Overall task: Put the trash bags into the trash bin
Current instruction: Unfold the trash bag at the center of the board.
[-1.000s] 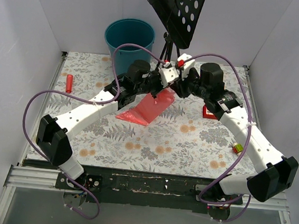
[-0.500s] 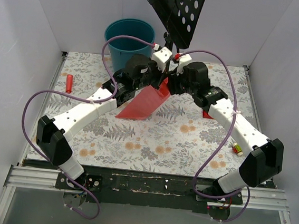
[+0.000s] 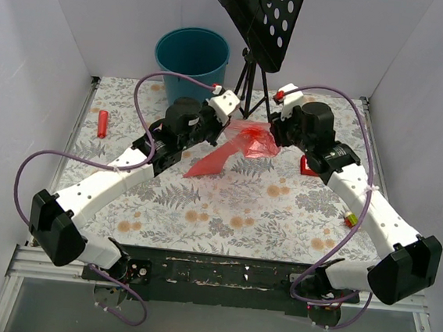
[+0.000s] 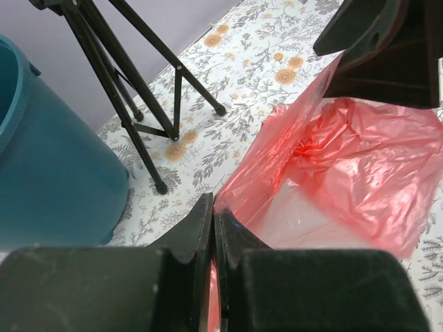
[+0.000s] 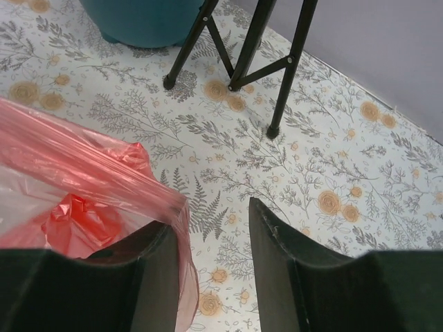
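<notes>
Nearer the arm bases than the trash bin [image 3: 191, 53] and a little to its right, outside it: the trash bags [image 3: 243, 141], in fact one thin red film bag, crinkled and see-through. Bunched up between the two grippers, with a flat tail slanting down toward the floral table cover [image 3: 201, 211] on the side nearer the bin. Mouth pulled open in the left wrist view, with wrinkled film inside. Held from the bin side by the left gripper [image 4: 213, 207], jaws pressed together with a sliver of red film pinched in the seam. On the bag's side away from the bin, the right gripper [image 5: 211, 214]: fingers set apart, only flowered cover showing in the gap, film draped against the inner edge of one finger [image 5: 156, 277], no clamp on it. Just right of the bin, a black tripod stand [image 3: 249, 82], feet on the cover, behind the bag. Left of the bin and nearer the bases, a small red cylinder [image 3: 101, 123] lying alone. Well to the bin's right, past the bag, a red square toy [image 3: 309, 168], mostly hidden behind the right arm.
</notes>
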`<state>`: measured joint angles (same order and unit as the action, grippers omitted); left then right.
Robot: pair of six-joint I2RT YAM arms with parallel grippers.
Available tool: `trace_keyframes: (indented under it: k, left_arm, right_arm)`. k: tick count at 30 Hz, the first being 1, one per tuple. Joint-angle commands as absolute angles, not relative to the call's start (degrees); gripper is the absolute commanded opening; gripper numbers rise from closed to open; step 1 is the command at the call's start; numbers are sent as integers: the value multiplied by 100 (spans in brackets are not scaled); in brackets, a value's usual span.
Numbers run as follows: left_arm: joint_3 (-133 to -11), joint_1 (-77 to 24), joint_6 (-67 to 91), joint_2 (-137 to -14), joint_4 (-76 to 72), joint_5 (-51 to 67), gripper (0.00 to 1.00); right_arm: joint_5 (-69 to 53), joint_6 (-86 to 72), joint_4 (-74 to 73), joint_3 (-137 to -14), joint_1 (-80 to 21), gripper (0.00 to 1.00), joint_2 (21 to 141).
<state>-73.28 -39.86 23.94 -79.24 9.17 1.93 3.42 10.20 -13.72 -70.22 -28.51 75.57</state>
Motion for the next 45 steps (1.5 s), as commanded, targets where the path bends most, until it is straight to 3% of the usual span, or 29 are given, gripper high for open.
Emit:
trace_keyframes:
  k: [1, 6, 10, 12, 16, 17, 18, 19, 20, 23, 25, 31, 37, 45]
  left_arm:
    - [-7234, -3823, 2074, -7462, 712, -114, 0]
    - [-7181, -3788, 1881, -7357, 650, -167, 0]
    - [-7181, -3753, 1784, -7278, 589, -193, 0]
    - [-7224, -3762, 1810, -7260, 536, -150, 0]
    - [-7391, -3762, 2231, -7321, 466, -114, 0]
    - [-7418, -3753, 2424, -7365, 492, -1, 6]
    - [-7461, -3744, 2652, -7391, 544, 209, 21]
    - [-7505, -3735, 2968, -7400, 545, 176, 43]
    - [-7549, -3735, 3501, -7400, 571, 89, 59]
    - [-8022, -3665, 4821, -7497, 1306, -281, 81]
    - [-8208, -3612, 5193, -7497, 1642, -185, 88]
    - [-8482, -3621, 5887, -7620, 2346, 823, 90]
    - [-7841, -3639, 6389, -7734, 1636, 2837, 66]
    - [-7620, -3884, 7355, -8577, 46, 2453, 79]
  right_arm:
    - [571, 1827, -1748, -6856, -2698, 46, 7365]
    - [773, 2425, -1802, -6610, -2672, 46, 7242]
    - [204, 2435, -1968, -6565, -2567, 36, 7163]
    - [-261, 2373, -2056, -6565, -2558, 29, 7111]
    - [-1140, 2110, -2206, -6784, -2558, 2, 7066]
    - [-1377, 2005, -2223, -6898, -2558, 1, 7084]
    - [-1623, 1847, -2224, -7004, -2558, 1, 7110]
    - [-1791, 1663, -2198, -7127, -2558, 1, 7145]
    - [-1767, 1383, -2145, -7224, -2558, 1, 7198]
    - [-777, 389, -1898, -7452, -2558, 1, 7338]
    - [-152, -147, -1846, -7637, -2558, 1, 7470]
    - [1070, -1036, -1890, -8173, -2558, 1, 7822]
    - [1889, -1371, -1907, -8209, -2558, 1, 7980]
    - [1995, -1503, -1978, -7972, -2566, 1, 7866]
